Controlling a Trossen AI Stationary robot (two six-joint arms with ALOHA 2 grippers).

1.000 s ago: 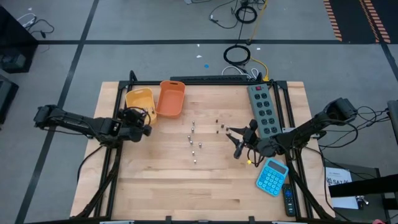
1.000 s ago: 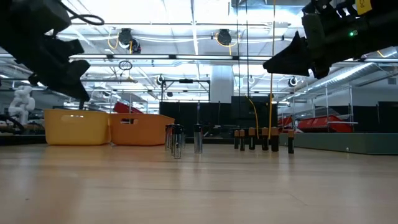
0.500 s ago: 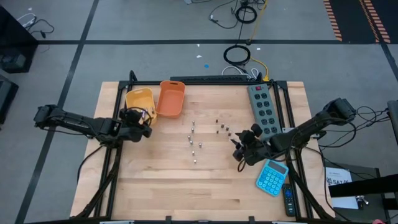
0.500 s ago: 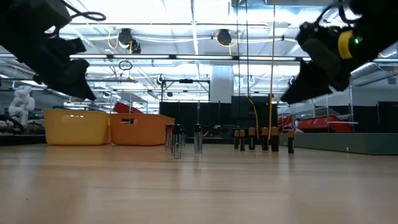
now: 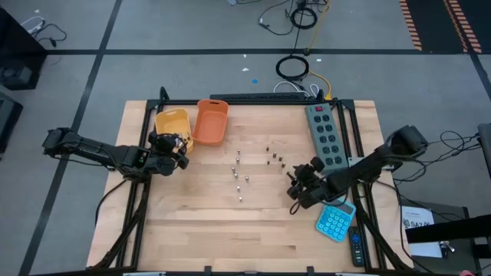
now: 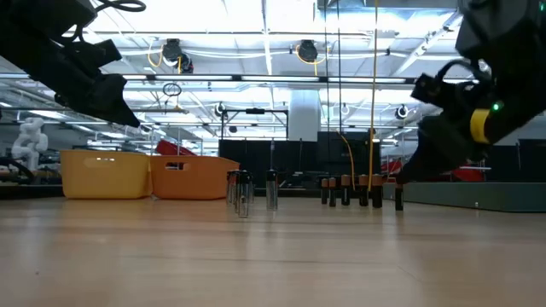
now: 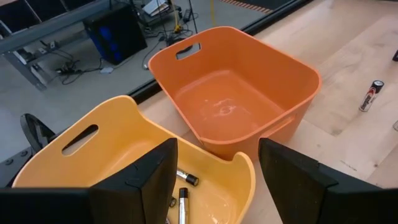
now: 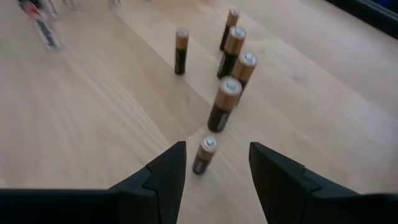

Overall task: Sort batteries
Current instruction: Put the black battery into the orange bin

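Several dark, copper-topped batteries (image 8: 224, 103) stand upright on the wooden table (image 5: 199, 222), right of centre (image 5: 275, 159). Several silvery batteries (image 5: 239, 173) stand at the centre, and both groups show in the low view (image 6: 243, 192). My right gripper (image 5: 295, 185) hangs open just near-right of the dark group, above the table; in its wrist view (image 8: 214, 158) the closest battery (image 8: 204, 155) shows beyond the gap. My left gripper (image 5: 175, 146) hovers open over the yellow bin (image 7: 93, 155), with a few batteries (image 7: 183, 198) lying on the bin's floor below it.
An orange bin (image 5: 210, 121), with nothing in it, stands right of the yellow bin (image 5: 172, 124) at the far left. A grey power strip (image 5: 324, 134) lies along the right side, a blue calculator (image 5: 335, 220) and a remote (image 5: 357, 247) near the right front corner.
My right gripper has come down from high above the table and drawn a little toward the near edge, turning so that it now hangs low beside the dark batteries. My left gripper has risen slightly over the yellow bin.
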